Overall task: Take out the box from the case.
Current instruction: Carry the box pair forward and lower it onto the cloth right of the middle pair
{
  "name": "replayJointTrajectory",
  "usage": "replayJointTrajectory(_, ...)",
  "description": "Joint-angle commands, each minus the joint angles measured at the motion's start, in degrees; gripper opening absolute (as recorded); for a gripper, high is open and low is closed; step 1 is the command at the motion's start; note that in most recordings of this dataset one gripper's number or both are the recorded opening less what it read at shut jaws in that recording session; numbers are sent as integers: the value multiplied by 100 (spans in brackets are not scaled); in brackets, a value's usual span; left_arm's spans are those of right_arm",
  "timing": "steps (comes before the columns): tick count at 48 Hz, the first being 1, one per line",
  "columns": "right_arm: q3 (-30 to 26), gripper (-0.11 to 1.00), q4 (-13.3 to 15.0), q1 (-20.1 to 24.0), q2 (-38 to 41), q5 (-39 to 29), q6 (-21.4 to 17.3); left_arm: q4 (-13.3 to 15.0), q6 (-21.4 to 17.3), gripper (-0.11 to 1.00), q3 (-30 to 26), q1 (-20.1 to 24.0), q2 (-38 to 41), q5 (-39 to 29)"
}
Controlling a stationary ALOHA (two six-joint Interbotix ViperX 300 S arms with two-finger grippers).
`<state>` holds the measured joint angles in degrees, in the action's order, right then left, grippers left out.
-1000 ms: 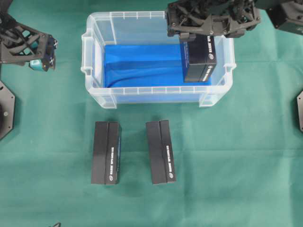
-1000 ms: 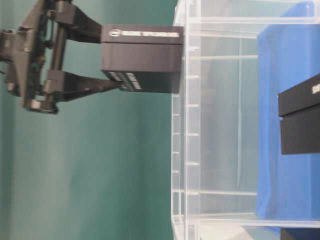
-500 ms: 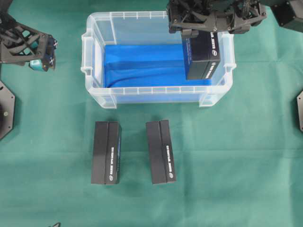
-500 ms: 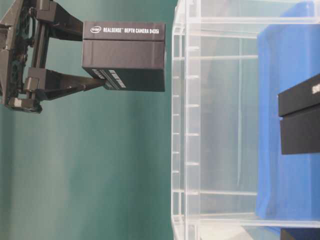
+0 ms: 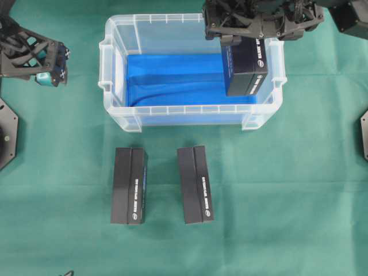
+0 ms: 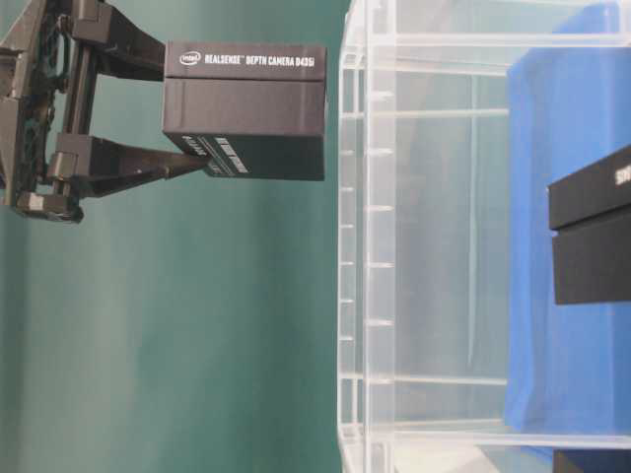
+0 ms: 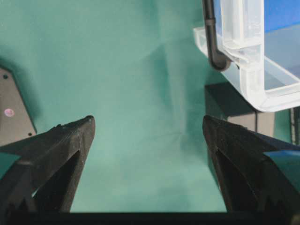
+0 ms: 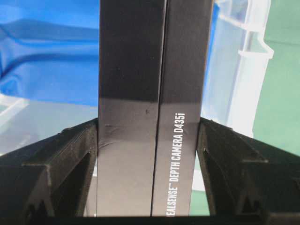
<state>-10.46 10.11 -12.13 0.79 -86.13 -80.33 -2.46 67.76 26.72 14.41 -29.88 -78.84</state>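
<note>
The right claw (image 5: 244,41) has the black RealSense camera box (image 5: 246,68) clamped between both fingers, and the box hangs clear above the rim of the clear plastic case (image 5: 118,109), over its right end. Down inside, blue cloth (image 5: 172,77) lines the bottom. Just outside the case's front wall, two more black boxes (image 5: 130,185) (image 5: 195,184) lie side by side on the green table (image 5: 287,201). Left claw (image 7: 147,140) sits wide open, holding nothing, well off the case's left side.
</note>
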Motion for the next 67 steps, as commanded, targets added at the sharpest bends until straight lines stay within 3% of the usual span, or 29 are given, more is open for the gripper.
replayJointTrajectory(1,-167,66,26,35,-229,9,9,-9,9,95,-88,-18,-62,18)
replayJointTrajectory(21,-167,66,79,141,-237,-18,9,-9,-9,95,-88,-18,-62,18)
replayJointTrajectory(34,-167,66,229,659,-272,-396,-97,-9,-9,95,-79,-18,-62,18)
replayJointTrajectory(46,-167,66,457,1345,-290,-940,-483,-9,0,95,-79,-18,-62,18)
replayJointTrajectory(67,-167,66,888,2426,-246,-993,-1433,-9,9,95,-79,-18,-62,18)
